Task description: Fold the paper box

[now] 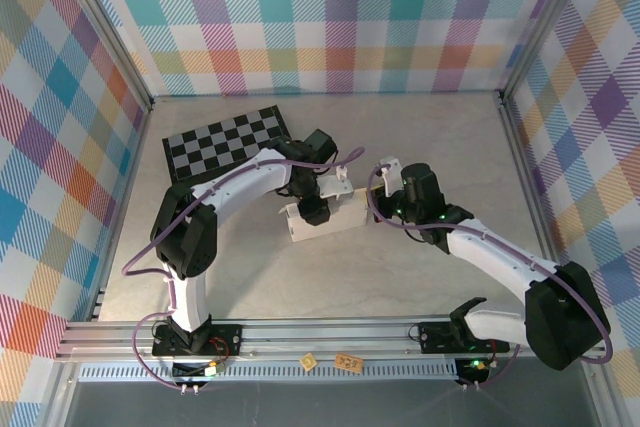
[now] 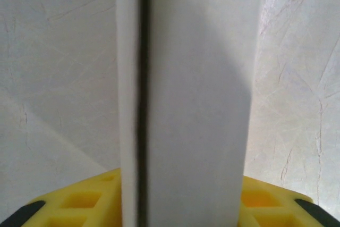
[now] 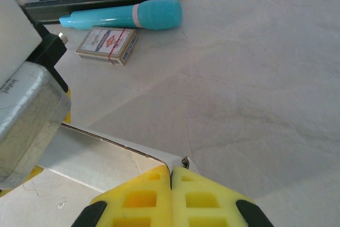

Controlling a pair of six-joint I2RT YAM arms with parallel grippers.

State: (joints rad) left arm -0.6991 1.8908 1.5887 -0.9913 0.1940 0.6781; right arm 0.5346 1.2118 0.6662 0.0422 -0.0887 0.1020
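The paper box (image 1: 340, 215) is seen near the middle of the worktop (image 1: 430, 127), a little toward the near edge from the checkerboard (image 1: 225, 142), which is laid by the far left corner. The box is reached by both arms. The left gripper (image 1: 316, 207) is set over the left part of the box. The right gripper (image 1: 378, 187) is set at its right end.

In the left wrist view, a white wall of the box (image 2: 202, 78) is stood straight up between the two yellow fingers (image 2: 79, 203). One finger is seen on each side of the wall. The jaws are partly open, but it cannot be told if the wall is squeezed or only touched.

In the right wrist view, the right gripper (image 3: 171, 176) is closed, with its yellow fingers pressed together. A flat white flap of the box (image 3: 101, 158) is seen just left of the tips, and its thin dark edge is met by them. It cannot be told if the flap is pinched.
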